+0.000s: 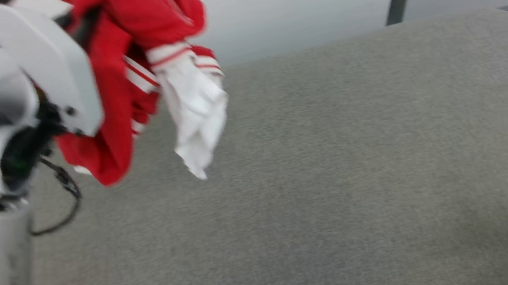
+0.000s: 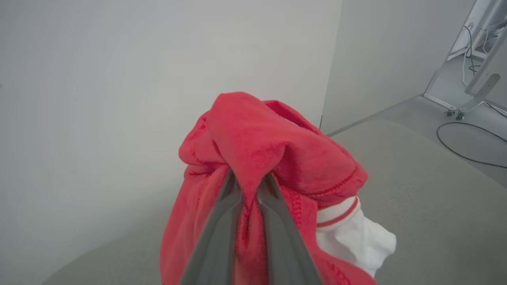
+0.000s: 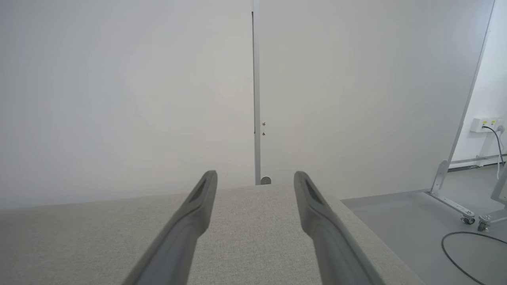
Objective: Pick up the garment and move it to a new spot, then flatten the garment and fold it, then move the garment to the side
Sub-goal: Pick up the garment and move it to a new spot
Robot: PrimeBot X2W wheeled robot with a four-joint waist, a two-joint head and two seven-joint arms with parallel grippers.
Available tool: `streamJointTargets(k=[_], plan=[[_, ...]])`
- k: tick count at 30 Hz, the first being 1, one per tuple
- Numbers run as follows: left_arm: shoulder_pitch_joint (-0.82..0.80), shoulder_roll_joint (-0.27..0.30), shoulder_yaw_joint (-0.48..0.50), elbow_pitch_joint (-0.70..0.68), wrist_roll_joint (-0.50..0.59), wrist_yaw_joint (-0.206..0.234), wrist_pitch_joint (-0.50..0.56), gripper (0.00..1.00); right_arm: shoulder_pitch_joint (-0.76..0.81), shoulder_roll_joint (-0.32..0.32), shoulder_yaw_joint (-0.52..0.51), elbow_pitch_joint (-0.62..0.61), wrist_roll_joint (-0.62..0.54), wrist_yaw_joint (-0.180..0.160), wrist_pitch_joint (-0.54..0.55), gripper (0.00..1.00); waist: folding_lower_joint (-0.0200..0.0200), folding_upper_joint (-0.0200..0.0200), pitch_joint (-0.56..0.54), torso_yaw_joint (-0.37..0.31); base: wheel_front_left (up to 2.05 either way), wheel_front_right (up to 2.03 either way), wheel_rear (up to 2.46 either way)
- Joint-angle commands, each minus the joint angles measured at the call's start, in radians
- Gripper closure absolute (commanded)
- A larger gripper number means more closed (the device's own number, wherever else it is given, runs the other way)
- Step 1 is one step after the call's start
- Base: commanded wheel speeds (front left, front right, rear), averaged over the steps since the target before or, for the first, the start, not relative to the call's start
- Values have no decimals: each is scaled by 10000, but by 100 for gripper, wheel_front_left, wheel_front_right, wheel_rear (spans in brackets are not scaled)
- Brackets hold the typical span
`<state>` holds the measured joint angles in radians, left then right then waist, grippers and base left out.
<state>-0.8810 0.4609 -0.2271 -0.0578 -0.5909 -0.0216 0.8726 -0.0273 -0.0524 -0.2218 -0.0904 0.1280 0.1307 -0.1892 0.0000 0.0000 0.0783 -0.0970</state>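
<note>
Step in hand: pick-up and transfer, the first part of the task. Left hand (image 2: 251, 177): almost closed, pinching a bunched red fold of the garment (image 2: 261, 138) between both fingers. Garment: raised clear of the grey surface (image 1: 340, 174), hanging crumpled at the upper left of the head view, one white sleeve with striped trim dangling lowest. Right hand (image 3: 255, 178): spread wide, empty, held well above the near right of the surface. Next: carry to a bare spot, lower onto it, then release. Probably calls for the right hand to take a hem or sleeve for spreading. Flattening and folding not yet begun.
</note>
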Motion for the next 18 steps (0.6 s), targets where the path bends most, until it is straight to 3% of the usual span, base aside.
streamJointTargets(k=[1, 10, 18], plan=[[182, -70, -53, -90, -30, 94, 50, 100, 126, 34, -46, -20, 95, 1, -47, 0, 0, 0, 146, -401, 0, 0, 0], [1596, -640, -741, -694, -120, 567, 269, 100, -12, 34, 40, 186, 304, 1, -228, 0, 0, 0, 513, -1044, 0, 0, 0], [2927, -861, -1249, -203, -319, 522, 194, 100, -82, 33, 170, 398, 459, 1, -355, 0, 0, 0, 716, -1254, 0, 0, 0]])
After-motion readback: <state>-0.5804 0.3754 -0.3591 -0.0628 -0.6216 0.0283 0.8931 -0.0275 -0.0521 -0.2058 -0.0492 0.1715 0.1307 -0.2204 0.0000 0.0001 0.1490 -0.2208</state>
